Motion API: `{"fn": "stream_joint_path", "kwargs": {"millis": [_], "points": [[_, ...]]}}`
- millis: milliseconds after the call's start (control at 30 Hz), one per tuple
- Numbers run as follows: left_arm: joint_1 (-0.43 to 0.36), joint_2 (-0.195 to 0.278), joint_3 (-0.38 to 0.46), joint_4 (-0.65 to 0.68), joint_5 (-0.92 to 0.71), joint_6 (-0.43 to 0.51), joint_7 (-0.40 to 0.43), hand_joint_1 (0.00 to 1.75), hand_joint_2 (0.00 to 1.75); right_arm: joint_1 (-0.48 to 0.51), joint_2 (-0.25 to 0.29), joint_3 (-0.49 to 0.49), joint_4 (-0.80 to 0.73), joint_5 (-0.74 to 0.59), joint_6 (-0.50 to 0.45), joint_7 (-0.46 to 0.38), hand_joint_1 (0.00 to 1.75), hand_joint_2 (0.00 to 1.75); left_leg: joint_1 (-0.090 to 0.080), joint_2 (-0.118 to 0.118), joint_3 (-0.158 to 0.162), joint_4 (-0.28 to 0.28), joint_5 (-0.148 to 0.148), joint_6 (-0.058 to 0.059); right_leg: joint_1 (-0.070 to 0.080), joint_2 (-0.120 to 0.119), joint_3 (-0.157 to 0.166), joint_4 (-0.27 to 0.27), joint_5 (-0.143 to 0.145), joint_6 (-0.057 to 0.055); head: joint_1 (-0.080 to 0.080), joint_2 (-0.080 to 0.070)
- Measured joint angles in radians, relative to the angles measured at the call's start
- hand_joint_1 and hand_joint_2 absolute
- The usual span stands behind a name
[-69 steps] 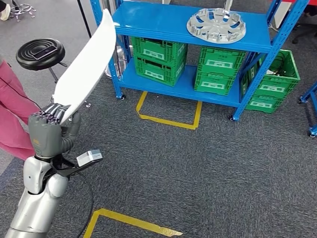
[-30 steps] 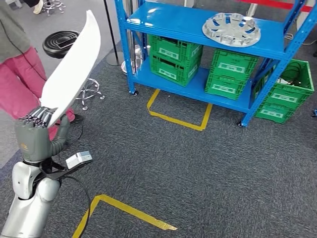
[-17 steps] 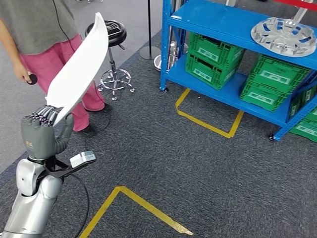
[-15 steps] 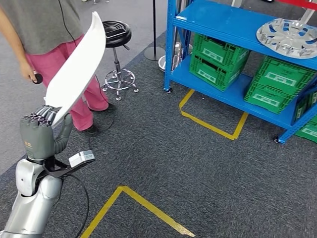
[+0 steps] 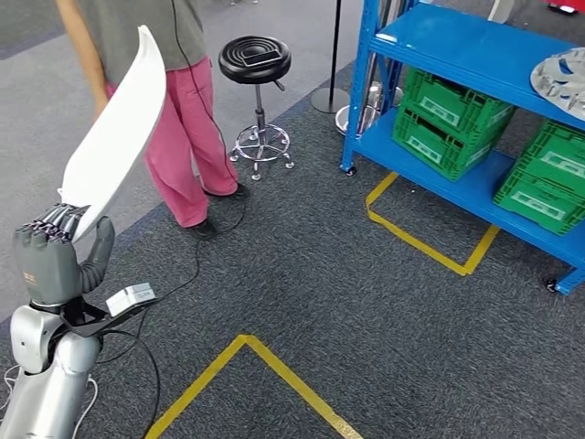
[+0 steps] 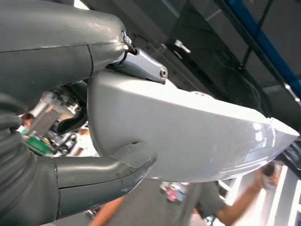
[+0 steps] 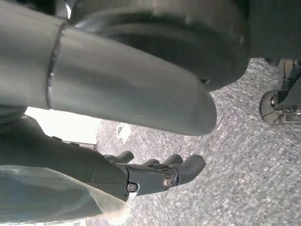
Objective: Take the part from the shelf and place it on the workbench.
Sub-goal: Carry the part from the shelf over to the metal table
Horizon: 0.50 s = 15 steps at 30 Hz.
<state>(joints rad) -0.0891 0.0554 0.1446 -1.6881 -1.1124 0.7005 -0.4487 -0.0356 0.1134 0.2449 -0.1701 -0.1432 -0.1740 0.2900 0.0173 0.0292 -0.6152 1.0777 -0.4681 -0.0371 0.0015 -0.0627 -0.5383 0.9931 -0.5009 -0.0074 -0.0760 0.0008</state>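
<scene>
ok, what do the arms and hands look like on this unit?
Left arm is glossy silver with rounded segments; a black cable loops beside it, and a small white box sits on a black bracket at the wrist. Left hand is matte dark grey with darker fingers. Right hand has a thick grey thumb, dark fingers and visible screws.

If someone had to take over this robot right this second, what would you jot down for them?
Left hand: grips the long white part by its lower end, part slanting upward.
Right hand: holds nothing, fingers apart, hanging over the carpet.
Blue shelf stands to the right, apart from the robot.
A person in pink trousers stands just beyond the part, beside a black stool.
Done: part is off the shelf.
Left: reach the workbench, set the part down.
</scene>
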Motion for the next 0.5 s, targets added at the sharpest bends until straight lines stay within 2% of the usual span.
{"fn": "stream_joint_path", "kwargs": {"millis": [33,67,133,200,233,267,300,333,367,400,500], "points": [[0.0,0.0,0.003,0.0,0.001,0.0,-0.001,1.75,1.75,-0.001,0.0,0.0,0.0,0.0,0.0,0.0,0.0,0.0,-0.003,0.01,0.021,-0.04,0.009,0.008,0.002,-0.006,0.0,0.002,-0.002,0.005,0.001,0.0],[0.0,0.0,0.006,0.0,0.001,0.0,-0.001,1.75,1.75,-0.001,0.001,0.0,0.0,0.001,0.001,0.0,0.0,0.0,-0.007,0.014,0.028,-0.057,0.009,0.016,0.004,-0.012,0.0,0.004,-0.004,0.01,0.001,0.0],[0.0,0.001,0.012,0.0,0.002,0.0,-0.006,1.75,1.75,-0.003,0.001,0.0,0.0,0.003,0.002,0.0,0.0,0.0,-0.011,-0.001,0.026,-0.061,0.011,0.033,0.004,-0.023,0.001,0.004,-0.006,0.02,0.002,0.0],[-0.002,0.002,0.018,0.0,0.002,0.0,-0.013,1.75,1.75,-0.005,0.002,0.001,0.0,0.005,0.004,0.0,0.0,0.0,-0.009,-0.014,0.027,-0.068,0.017,0.048,-0.001,-0.001,-0.012,0.027,-0.027,0.031,0.004,0.0],[-0.004,0.002,0.019,0.0,0.002,0.0,-0.016,1.75,1.75,-0.005,0.002,0.001,0.0,0.006,0.004,0.0,0.0,0.0,-0.007,-0.02,0.027,-0.071,0.02,0.054,-0.003,0.019,-0.032,0.068,-0.052,0.035,0.007,0.0],[-0.006,0.002,0.019,0.0,0.002,0.0,-0.018,1.75,1.75,-0.005,0.002,0.001,0.0,0.006,0.004,0.0,0.0,0.0,-0.006,-0.026,0.025,-0.072,0.021,0.058,-0.004,0.041,-0.063,0.129,-0.084,0.038,0.011,0.0],[-0.007,0.002,0.019,0.001,0.001,0.0,-0.018,1.75,1.75,-0.004,0.002,0.002,0.0,0.006,0.005,0.0,0.0,0.0,-0.006,-0.034,0.024,-0.072,0.022,0.061,-0.005,0.053,-0.098,0.201,-0.115,0.039,0.014,0.0],[-0.007,0.001,0.02,0.002,0.002,0.0,-0.019,1.75,1.75,-0.003,0.002,0.002,0.0,0.006,0.005,0.0,0.0,0.0,-0.006,-0.042,0.022,-0.071,0.022,0.062,-0.005,0.058,-0.13,0.263,-0.135,0.04,0.016,0.0],[-0.007,0.001,0.02,0.004,0.002,0.0,-0.019,1.75,1.75,-0.002,0.002,0.002,0.0,0.007,0.005,0.0,0.0,0.0,-0.007,-0.051,0.022,-0.071,0.022,0.063,-0.005,0.059,-0.149,0.296,-0.137,0.04,0.016,0.0],[-0.007,0.001,0.02,0.006,0.002,0.0,-0.02,1.75,1.75,-0.001,0.002,0.003,0.0,0.007,0.005,0.0,0.0,0.0,-0.007,-0.062,0.023,-0.07,0.022,0.062,-0.005,0.061,-0.149,0.288,-0.117,0.039,0.016,0.0],[-0.007,0.0,0.02,0.008,0.002,0.0,-0.02,1.75,1.75,0.0,0.002,0.003,0.0,0.007,0.005,0.0,0.0,0.0,-0.007,-0.087,0.027,-0.069,0.02,0.06,-0.006,0.072,-0.083,0.133,-0.016,0.032,0.016,0.0]]}}
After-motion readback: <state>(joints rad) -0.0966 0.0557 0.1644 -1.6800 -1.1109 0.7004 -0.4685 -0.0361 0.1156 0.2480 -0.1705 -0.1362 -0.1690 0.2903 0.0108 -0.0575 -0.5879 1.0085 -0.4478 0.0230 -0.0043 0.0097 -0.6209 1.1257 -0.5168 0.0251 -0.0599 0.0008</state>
